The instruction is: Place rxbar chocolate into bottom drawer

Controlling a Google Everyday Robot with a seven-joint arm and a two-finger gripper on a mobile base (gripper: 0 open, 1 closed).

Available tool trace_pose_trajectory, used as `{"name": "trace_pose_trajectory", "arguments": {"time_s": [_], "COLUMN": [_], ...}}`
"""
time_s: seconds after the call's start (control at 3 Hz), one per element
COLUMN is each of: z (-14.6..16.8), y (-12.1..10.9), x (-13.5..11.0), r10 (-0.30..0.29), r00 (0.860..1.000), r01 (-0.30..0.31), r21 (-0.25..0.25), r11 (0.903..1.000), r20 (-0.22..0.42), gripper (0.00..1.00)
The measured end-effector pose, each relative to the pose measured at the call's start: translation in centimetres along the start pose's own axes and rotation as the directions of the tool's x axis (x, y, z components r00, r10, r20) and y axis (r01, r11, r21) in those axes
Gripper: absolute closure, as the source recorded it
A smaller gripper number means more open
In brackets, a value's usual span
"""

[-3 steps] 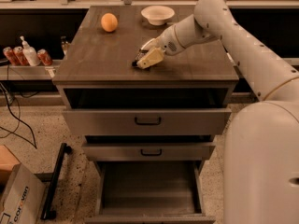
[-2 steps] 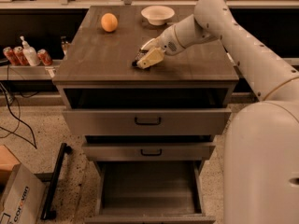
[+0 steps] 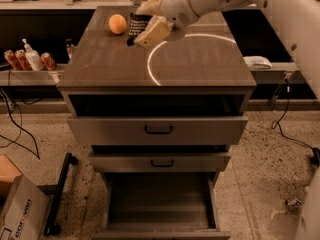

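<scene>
**Bar in gripper above back left of counter; bottom drawer open**

- Robot arm [image 3: 270,4]: white, reaches in from the upper right and crosses the back edge of the counter [image 3: 200,64].
- Counter: dark wood-grain top of a grey cabinet, with a bright ring of reflected light near its middle.
- Bottom drawer [image 3: 160,204]: pulled out farthest, below the counter's front edge, plain grey floor showing.
- Middle drawer [image 3: 160,162] and top drawer [image 3: 159,129]: both partly pulled out, each with a black handle.
- Cardboard box [image 3: 17,214]: on the floor, out past the counter's front left corner.
- Gripper [image 3: 140,26]: over the back part of the counter, left of centre. Its tan fingers [image 3: 155,33] are closed on the rxbar chocolate [image 3: 135,23].
- Orange [image 3: 117,24]: on the counter near the back left corner, just left of the bar.
- Rxbar chocolate: black wrapper with pale lettering, held roughly on end between the fingers. Its lower end is clear of the counter.
</scene>
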State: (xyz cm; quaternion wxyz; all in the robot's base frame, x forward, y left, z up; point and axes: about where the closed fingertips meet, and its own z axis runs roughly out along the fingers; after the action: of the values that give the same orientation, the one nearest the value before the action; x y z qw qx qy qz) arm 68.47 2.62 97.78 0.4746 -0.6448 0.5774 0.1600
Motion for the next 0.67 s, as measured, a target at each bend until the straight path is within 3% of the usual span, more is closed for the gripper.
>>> {"name": "trace_pose_trajectory", "arguments": {"time_s": [0.33, 0.67], "z": [-0.57, -0.21], "y": [0.27, 0.97], "x": [-2.17, -1.68], "r10": [-0.104, -0.084], "r00": [0.994, 0.996], "r01": [0.104, 0.084], "r21": [0.005, -0.018], "r11": [0.9946, 0.9963], "r20": [0.013, 0.005], "gripper": [1.0, 1.0]}}
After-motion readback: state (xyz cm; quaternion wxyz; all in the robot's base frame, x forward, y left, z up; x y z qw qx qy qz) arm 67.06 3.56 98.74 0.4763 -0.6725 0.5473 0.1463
